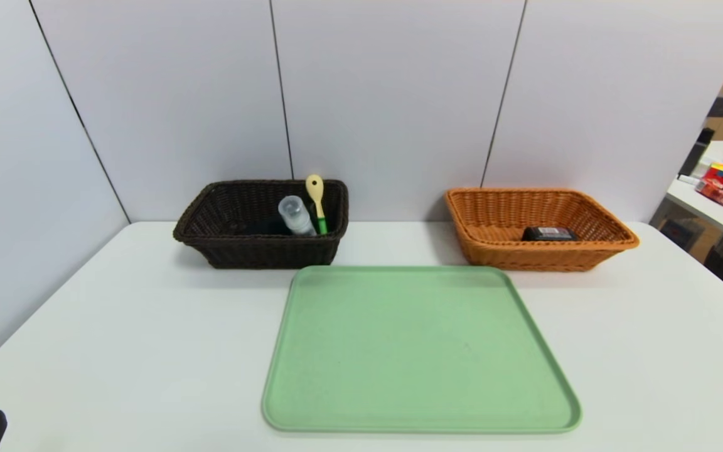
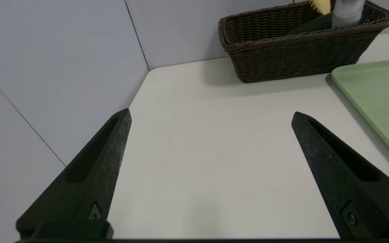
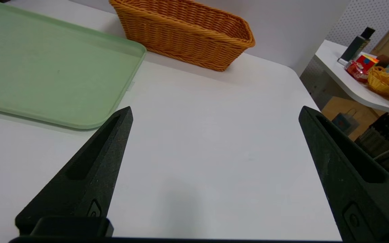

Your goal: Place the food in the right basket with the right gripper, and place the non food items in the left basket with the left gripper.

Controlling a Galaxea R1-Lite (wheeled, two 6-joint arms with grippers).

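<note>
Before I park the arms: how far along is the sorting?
Sorted: white clear-capped bottle and yellow, green-handled slotted spoon in the dark-brown wicker basket; small black carton in the orange wicker one. Both hands empty. Green tray bare; apparently nothing left.

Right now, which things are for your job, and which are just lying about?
For the job:
- dark brown basket
- orange basket
- white bottle
- spoon
- black carton

Just lying about:
- red packet
- yellow basket
- dark bottle
</note>
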